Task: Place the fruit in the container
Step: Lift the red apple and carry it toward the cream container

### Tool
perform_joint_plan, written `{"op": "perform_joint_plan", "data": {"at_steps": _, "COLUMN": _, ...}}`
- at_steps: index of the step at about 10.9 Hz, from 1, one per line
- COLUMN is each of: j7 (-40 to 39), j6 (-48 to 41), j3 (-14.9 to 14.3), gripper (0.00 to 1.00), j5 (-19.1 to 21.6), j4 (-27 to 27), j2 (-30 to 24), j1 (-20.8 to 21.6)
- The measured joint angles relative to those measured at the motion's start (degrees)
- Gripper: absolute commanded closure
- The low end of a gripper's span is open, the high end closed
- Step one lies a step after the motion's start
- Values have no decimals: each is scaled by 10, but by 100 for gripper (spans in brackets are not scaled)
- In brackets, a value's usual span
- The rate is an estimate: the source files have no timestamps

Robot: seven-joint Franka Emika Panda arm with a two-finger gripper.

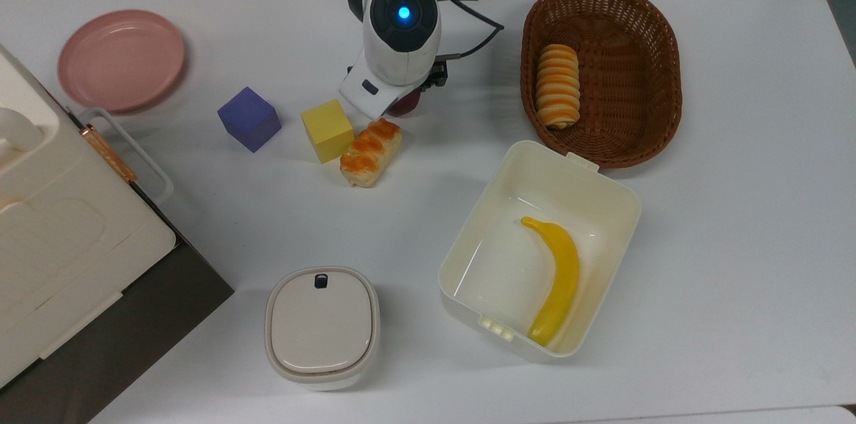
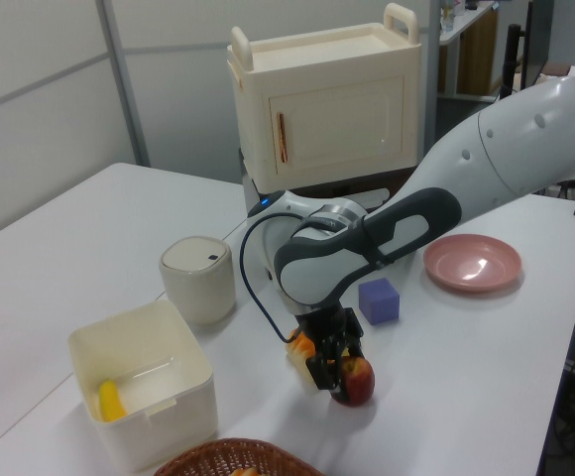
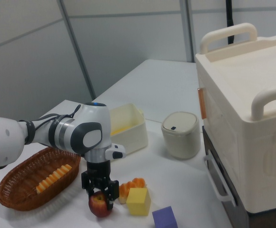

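Top view: the white Franka arm reaches down from the top centre of the frame, its wrist covering most of the apple (image 1: pixel 405 105), of which a dark-red sliver shows just below the wrist, upper centre. The gripper (image 1: pixel 413 91) sits under the wrist, its fingers hidden here. A yellow cube (image 1: pixel 326 130) and a glazed bread roll (image 1: pixel 371 151) lie just left of and below the apple, with a purple cube (image 1: pixel 249 119) further left and a pink plate (image 1: pixel 121 59) in the upper left. The cream-white container (image 1: pixel 618 206) stands lower right of centre, well apart from the apple, with a yellow banana (image 1: pixel 558 279) lying inside it. A brown wicker basket (image 1: pixel 659 63) in the upper right holds a striped pastry (image 1: pixel 558 85). A lidded white box (image 1: pixel 322 326) sits at bottom centre.

Left view: at lower centre, the black fingers (image 2: pixel 319 368) stand apart on either side of the apple (image 2: pixel 357 380), which rests on the white table (image 2: pixel 59 248); whether they press it cannot be told. The container (image 2: pixel 149 397) is at lower left.

Right view: at bottom centre-left, the gripper (image 3: pixel 100 194) straddles the top of the apple (image 3: pixel 100 205), fingers spread to either side of it. The container (image 3: pixel 128 128) stands behind the arm, mid-frame.
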Motion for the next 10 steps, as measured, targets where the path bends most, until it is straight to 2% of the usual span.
{"op": "perform_joint_plan", "data": {"at_steps": 3, "j7": 0, "j6": 3, "j3": 0, "gripper": 55, "j5": -1, "j4": 26, "j2": -12, "j1": 6}}
{"op": "perform_joint_plan", "data": {"at_steps": 8, "j7": 18, "j6": 15, "j3": 1, "gripper": 53, "j5": -1, "j4": 164, "j2": -29, "j1": 24}}
{"op": "perform_joint_plan", "data": {"at_steps": 10, "j7": 22, "j6": 111, "j3": 1, "gripper": 52, "j5": 0, "j4": 175, "j2": -27, "j1": 46}}
